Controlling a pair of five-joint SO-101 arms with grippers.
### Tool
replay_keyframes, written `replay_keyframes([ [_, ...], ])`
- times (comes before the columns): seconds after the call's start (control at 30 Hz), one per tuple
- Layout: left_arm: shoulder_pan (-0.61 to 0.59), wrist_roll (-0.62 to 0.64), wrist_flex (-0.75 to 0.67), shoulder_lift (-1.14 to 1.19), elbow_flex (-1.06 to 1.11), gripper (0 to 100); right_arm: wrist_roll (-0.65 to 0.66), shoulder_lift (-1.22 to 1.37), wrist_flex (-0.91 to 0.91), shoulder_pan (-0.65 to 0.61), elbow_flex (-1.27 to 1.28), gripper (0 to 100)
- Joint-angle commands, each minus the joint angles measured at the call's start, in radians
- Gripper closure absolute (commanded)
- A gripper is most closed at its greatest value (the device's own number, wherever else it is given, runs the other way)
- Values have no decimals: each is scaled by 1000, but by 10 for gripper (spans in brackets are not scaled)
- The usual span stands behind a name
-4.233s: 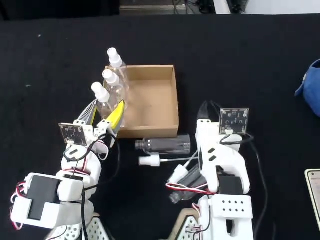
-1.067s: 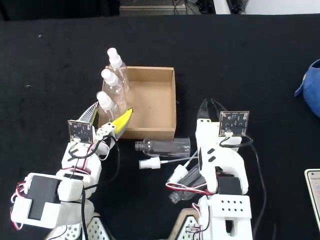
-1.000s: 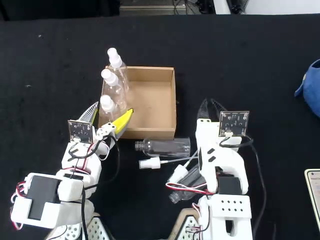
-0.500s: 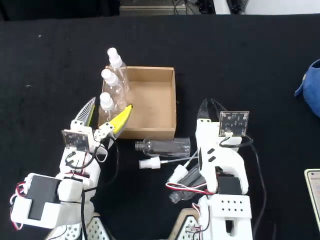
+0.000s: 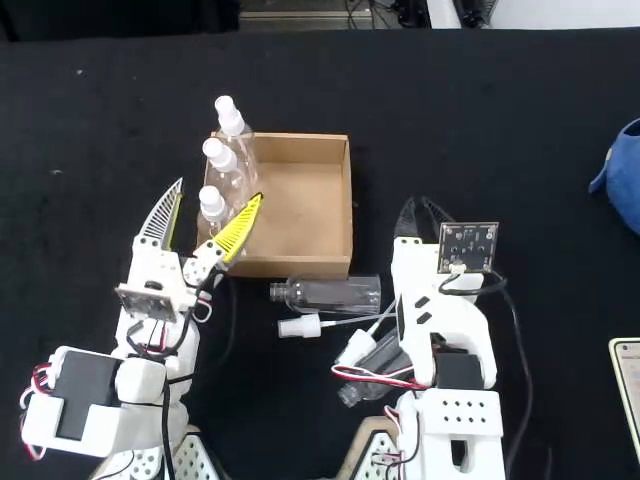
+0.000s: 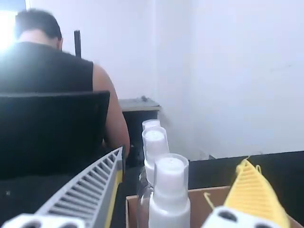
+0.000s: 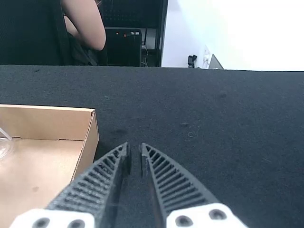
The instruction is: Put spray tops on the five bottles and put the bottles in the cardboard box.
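Firstly, desk: a black surface was seen, on which everything else was carried.
Cardboard box: it was set on the desk ahead of the left arm, its top uncovered and its bare floor exposed; one brown wall was also caught in the right wrist view.
Left hand: it was found released, with its grey and yellow fingers spread wide on either side of the nearest bottle and nothing gripped; the box's near left corner was straddled.
Right hand: it was seen clenched, its two black fingers drawn almost together with nothing between them; it was held above the desk just beside the box's right wall.
Blue object: it was cut off by the desk's right edge, well apart from the box.
Topped bottles: three were stood upright in a row along the box's left wall, seemingly inside it.
Nearest bottle: its white top was framed between the left fingers.
Uncapped bottle: it was laid on its side on the desk, just beside the box's near wall.
Half-hidden bottle: it was laid on the desk and largely covered by the right arm.
Spray top: it was left loose on the desk just beside the uncapped bottle.
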Motion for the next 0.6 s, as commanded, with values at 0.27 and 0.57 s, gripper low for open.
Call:
replay_keyframes([
  [0.27, -13, -43, -34, -288, 18, 777, 12, -36, -32, 11, -7, 983],
  [0.57, -13, -43, -34, -402, 15, 777, 12, -36, -32, 11, -5, 983],
])
